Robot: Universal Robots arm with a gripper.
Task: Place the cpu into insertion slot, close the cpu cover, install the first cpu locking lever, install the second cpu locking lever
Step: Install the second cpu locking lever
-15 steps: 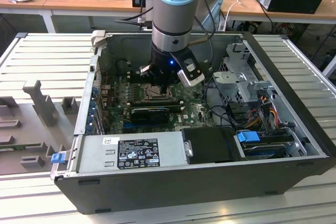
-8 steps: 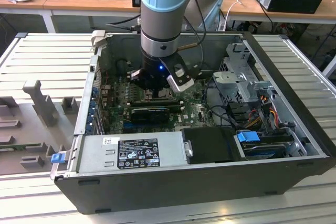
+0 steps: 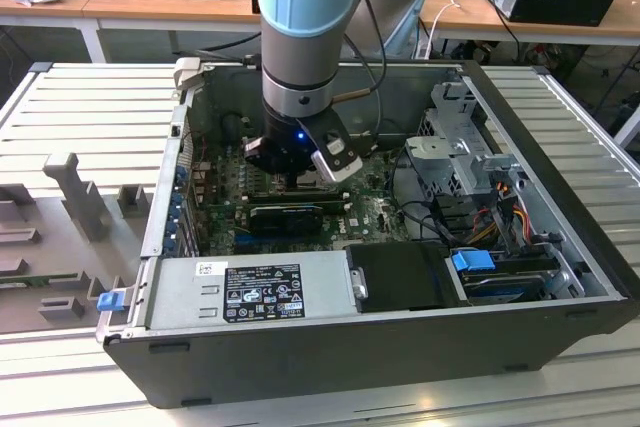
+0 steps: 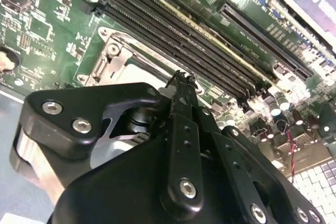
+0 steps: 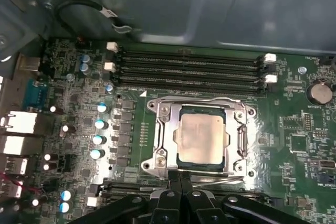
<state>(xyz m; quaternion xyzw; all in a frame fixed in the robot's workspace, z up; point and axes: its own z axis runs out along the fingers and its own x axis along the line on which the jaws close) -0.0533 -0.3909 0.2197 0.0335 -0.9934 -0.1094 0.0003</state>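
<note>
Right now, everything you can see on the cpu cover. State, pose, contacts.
The cpu cover looks like a thin grey metal frame with a square window, lying flat and closed over the insertion slot on the green board. The pale cpu shows through the window, seated. A thin lever rod runs along one edge. The gripper sits at the cover's near edge, fingers together; actual contact is unclear.

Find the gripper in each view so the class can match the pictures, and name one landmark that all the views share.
Exterior view: the gripper is at the arm's end, low inside the open case.
Second wrist view: the gripper is in the foreground, its tips shut, just short of the cpu.
First wrist view: the gripper has its tips at the socket's edge.
Shared landmark: the green motherboard.
</note>
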